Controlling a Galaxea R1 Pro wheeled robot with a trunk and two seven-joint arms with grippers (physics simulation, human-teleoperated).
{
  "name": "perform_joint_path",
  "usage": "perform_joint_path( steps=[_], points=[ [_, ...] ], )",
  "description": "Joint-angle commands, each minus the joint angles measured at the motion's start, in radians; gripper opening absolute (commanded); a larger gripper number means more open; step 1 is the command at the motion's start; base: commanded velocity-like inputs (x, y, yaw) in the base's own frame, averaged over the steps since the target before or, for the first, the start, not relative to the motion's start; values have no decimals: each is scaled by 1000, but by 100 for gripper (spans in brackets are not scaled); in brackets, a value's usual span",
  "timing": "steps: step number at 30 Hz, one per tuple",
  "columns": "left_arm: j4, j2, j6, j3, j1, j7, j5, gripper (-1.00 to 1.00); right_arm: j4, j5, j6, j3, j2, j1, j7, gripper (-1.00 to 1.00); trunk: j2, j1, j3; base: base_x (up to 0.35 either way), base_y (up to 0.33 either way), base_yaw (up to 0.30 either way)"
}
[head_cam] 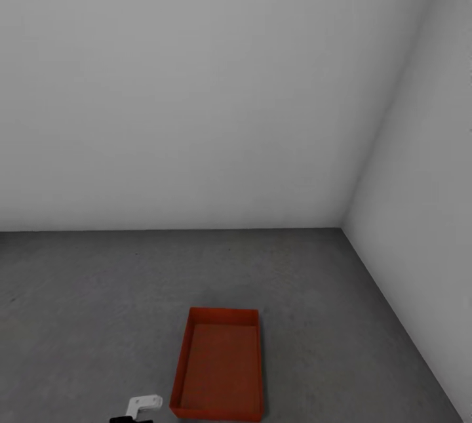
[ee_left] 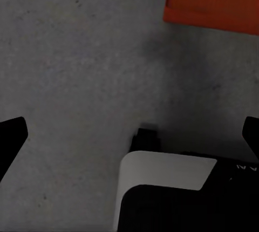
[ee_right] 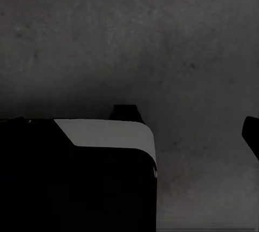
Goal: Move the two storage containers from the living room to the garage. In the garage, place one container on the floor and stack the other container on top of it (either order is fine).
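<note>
Left pincer (ee_left: 132,135) wide, empty; right pincer state not clear.
One bin (head_cam: 219,365) on floor (head_cam: 78,305); second bin may land crooked w/o careful aim.

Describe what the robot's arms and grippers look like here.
Both wrist views show black finger tips at the frame edges, the left gripper and right gripper, above a black body with a rounded white panel. The left body carries small white lettering. The head view shows a white bracket.

No text can be read (only illegible white marks).
</note>
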Motion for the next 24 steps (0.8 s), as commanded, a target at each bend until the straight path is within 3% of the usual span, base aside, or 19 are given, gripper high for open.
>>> perform_joint_path(
  steps=[1, 24],
  points=[
    [0, 0, 3, 2, 0, 2, 7, 100, 1, -10, -4, 9, 1, 1, -2, 100, -1, 0, 0, 0, 0, -78],
    [0, -2, 2, 2, 6, 2, 7, 100, 3, -12, -2, 9, 1, 3, -2, 100, -1, 0, 32, 0, 0, -10]
  ],
)
